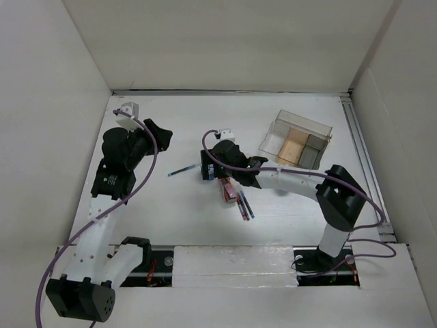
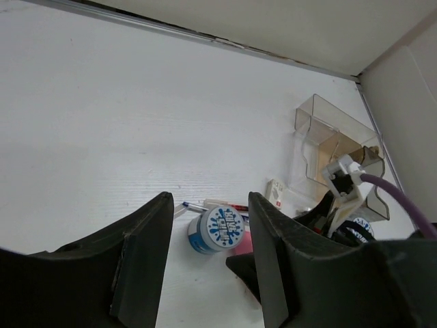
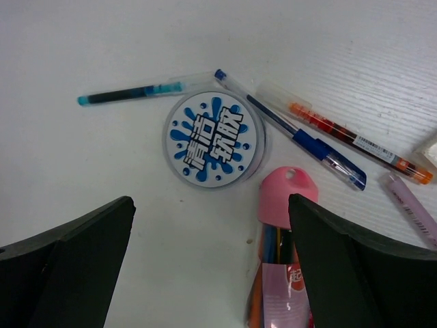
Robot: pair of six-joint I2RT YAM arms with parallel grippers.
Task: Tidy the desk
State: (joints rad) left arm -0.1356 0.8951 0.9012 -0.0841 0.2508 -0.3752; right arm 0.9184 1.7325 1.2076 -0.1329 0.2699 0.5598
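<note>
Near the middle of the worktop (image 1: 171, 219), pens (image 3: 300, 134) and a tub (image 3: 213, 140) are left unsorted outside the tray (image 1: 305, 122), with left claw (image 2: 210, 236) and right claw (image 3: 212, 253) held apart, empty.

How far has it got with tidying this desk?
Early days, it seems. Done: nothing certain; what the clear tray holds is unclear. In hand: nothing; left jaws and right jaws are open and empty, the right above the round tub. Left: tub, teal refill, blue pen, orange pen and pink-capped pen pack lie loose on the desk.
</note>
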